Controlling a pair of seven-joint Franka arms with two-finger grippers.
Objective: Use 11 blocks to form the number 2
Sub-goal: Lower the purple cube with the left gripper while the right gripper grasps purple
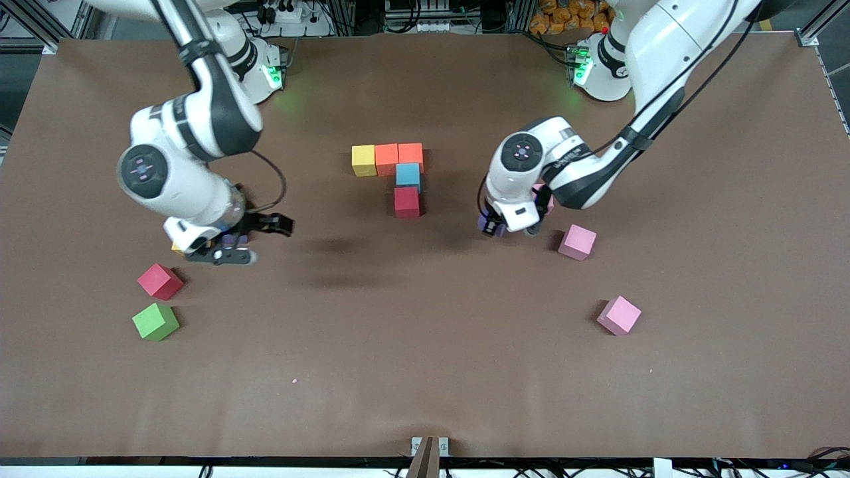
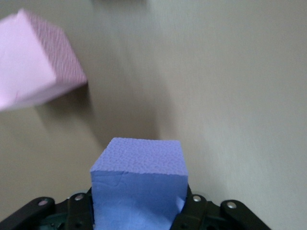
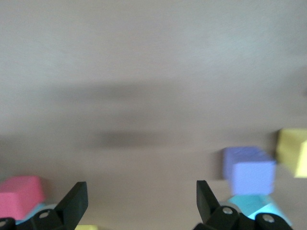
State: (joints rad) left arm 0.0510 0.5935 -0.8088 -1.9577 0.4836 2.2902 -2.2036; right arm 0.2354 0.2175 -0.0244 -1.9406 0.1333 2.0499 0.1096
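Presently, the number 2 stands incomplete near the middle of the table: five blocks only. A yellow block, an orange block and a second orange block form a touching row running along the table's length. From the end of that row toward the left arm's side, a light blue block and a dark red block descend in a column toward the front camera. The long axis of the figure so far is near equal in row and column, an L in outline.

The left gripper is pinched on a purple block, held between both fingers, over bare table toward the left arm's end. The wrist view shows its foam surface as finely pebbled, matte, with square edges.

The right gripper has its jaws spread wide and holds nothing, high over the table toward the right arm's end. Its wrist view shows another purple block, a yellow block and a light blue one under it.

Loose stock: a pink block just beside the left gripper, a second pink block nearer the front camera, a red block and a green block at the right arm's end, all lying skewed to the table edge. The table covering is plain brown, matte.
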